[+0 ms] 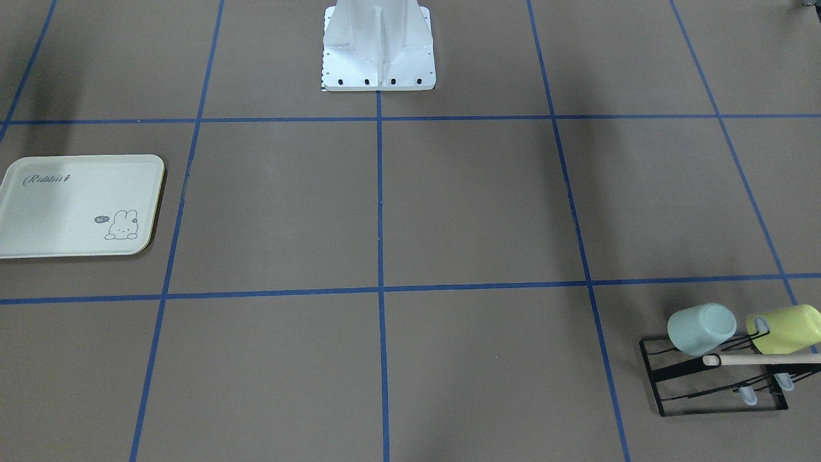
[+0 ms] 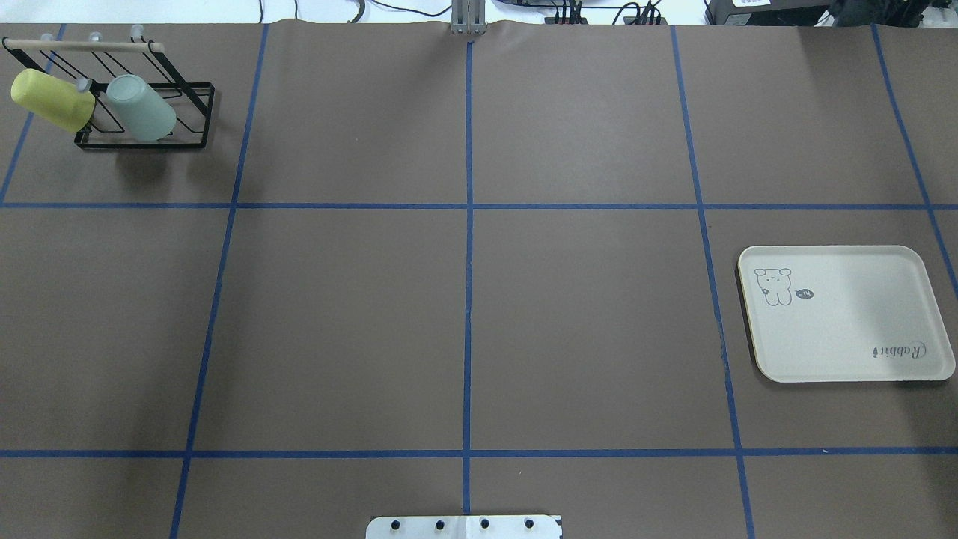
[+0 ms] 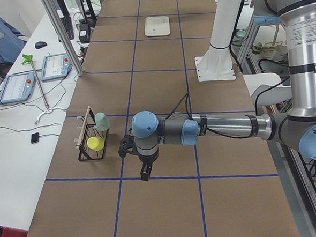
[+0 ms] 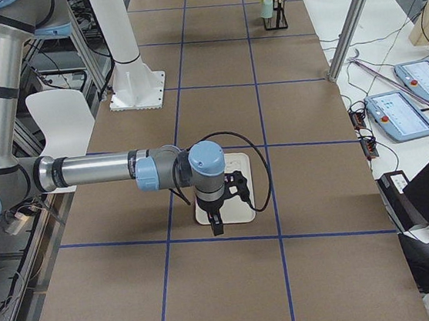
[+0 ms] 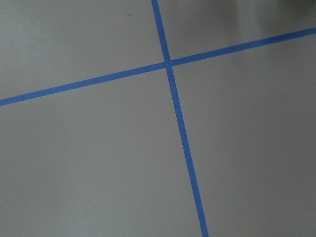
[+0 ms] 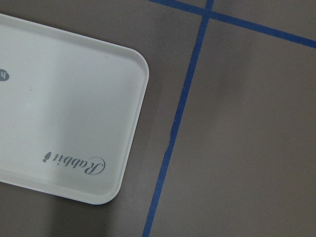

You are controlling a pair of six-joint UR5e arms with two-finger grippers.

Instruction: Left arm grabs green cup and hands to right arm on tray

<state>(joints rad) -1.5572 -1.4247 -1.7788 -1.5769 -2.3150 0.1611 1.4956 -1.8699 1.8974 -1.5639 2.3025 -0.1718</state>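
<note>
The pale mint-green cup (image 2: 141, 108) hangs mouth-down on a black wire rack (image 2: 187, 142) at the far left corner; it also shows in the front view (image 1: 701, 328) and the left side view (image 3: 101, 120). The cream tray (image 2: 861, 314) lies flat on the right side with nothing on it, and shows in the right wrist view (image 6: 64, 108). My left gripper (image 3: 144, 173) hangs above the table beside the rack, apart from the cup. My right gripper (image 4: 215, 224) hangs over the tray's near edge (image 4: 239, 204). I cannot tell whether either gripper is open or shut.
A yellow-green cup (image 2: 51, 99) hangs on the same rack, left of the mint one. A wooden bar (image 2: 82, 46) tops the rack. The white robot base (image 1: 378, 51) stands at the middle of the table's robot side. Blue tape lines grid the brown table.
</note>
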